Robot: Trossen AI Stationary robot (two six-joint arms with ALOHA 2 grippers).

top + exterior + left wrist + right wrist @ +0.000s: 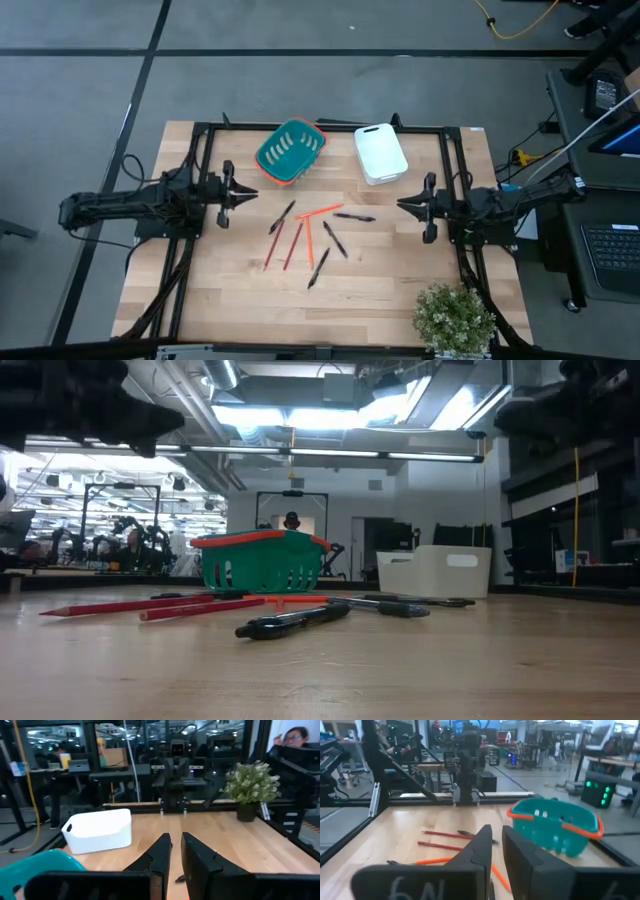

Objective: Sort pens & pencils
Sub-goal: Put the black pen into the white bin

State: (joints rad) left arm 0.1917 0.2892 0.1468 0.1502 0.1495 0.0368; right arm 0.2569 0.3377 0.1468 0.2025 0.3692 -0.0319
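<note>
several pens and pencils are lying loose in the middle of the wooden worktop in the high view, mixed together in one scatter. the black pens are sitting at the centre and centre-right of the scatter, one more angled just left of centre and another lower down toward the bottom of the group. the red-brown pencils are slanting at the left of the scatter, with brighter orange ones crossing near its top centre. in the low view the pencils are stretching across the left of the frame while a black pen is lying nearest, at the centre

just above the scatter in the high view, a teal basket with an orange rim is standing at upper centre, and a white bin is sitting just right of it, apart from it. a small potted plant is standing at the lower right corner of the worktop

both arms are moving at the sides: the left tool is hovering at centre-left, its fingers pressed nearly together and pinching nothing, and the right tool is hovering at centre-right, its fingers likewise drawn close together and empty, each well apart from the pens and pencils
</note>
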